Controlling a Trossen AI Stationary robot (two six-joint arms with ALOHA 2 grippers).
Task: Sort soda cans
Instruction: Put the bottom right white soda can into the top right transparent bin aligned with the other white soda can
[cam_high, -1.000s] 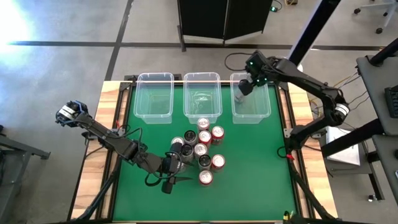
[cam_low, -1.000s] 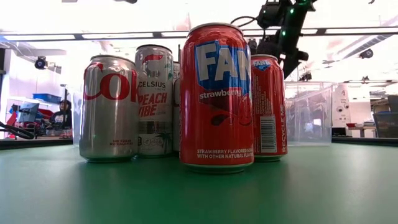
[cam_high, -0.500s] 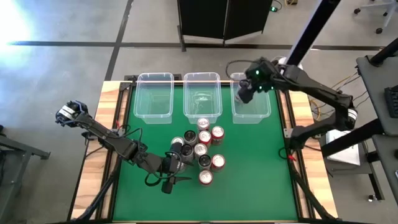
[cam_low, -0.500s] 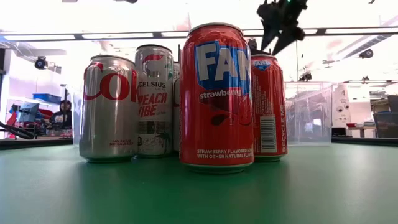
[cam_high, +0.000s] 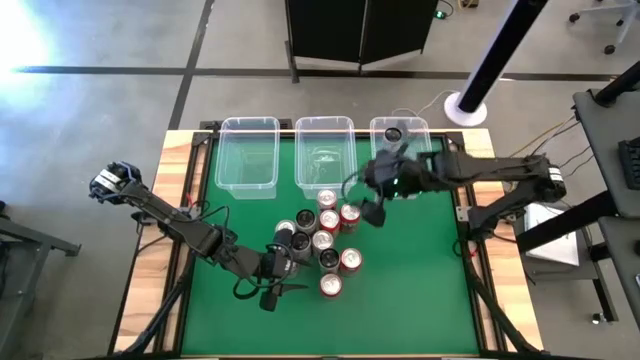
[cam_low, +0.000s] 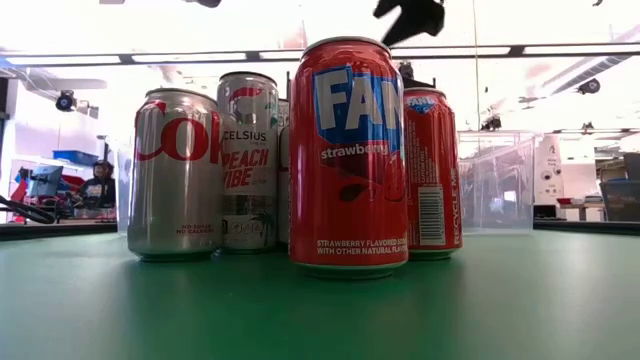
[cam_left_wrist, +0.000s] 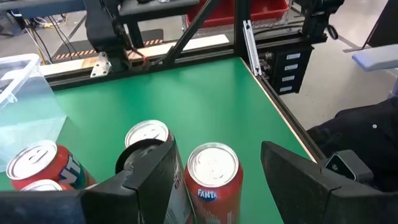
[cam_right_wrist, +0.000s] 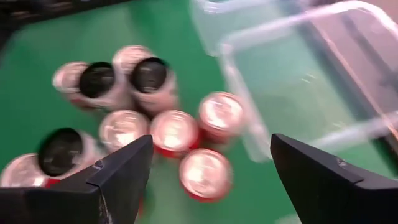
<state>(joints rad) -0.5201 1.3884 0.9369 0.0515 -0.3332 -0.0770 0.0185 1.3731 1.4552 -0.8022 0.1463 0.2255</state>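
Several soda cans stand upright in a cluster (cam_high: 322, 240) on the green mat, red, silver and black ones. In the low view a red Fanta can (cam_low: 348, 155) is nearest, with a silver Coke can (cam_low: 175, 175) and a Celsius can (cam_low: 248, 160) beside it. My left gripper (cam_high: 298, 275) is low at the cluster's near left and open, its fingers on either side of a red can (cam_left_wrist: 212, 174), apart from it as far as I can see. My right gripper (cam_high: 372, 210) hangs open above the cluster's far right (cam_right_wrist: 211, 142), holding nothing. One can (cam_high: 393, 132) stands in the right bin.
Three clear plastic bins stand side by side along the far edge: left (cam_high: 248, 155), middle (cam_high: 325, 150), right (cam_high: 402, 175). Bare green mat (cam_high: 420, 290) lies near and right of the cluster. The right arm (cam_high: 480, 172) reaches in low from the table's right side.
My right gripper has left the right bin and swung toward the near edge and the left, down to just above the can cluster. A can now shows standing in the right bin where the gripper was. The left arm and the clustered cans have kept still.
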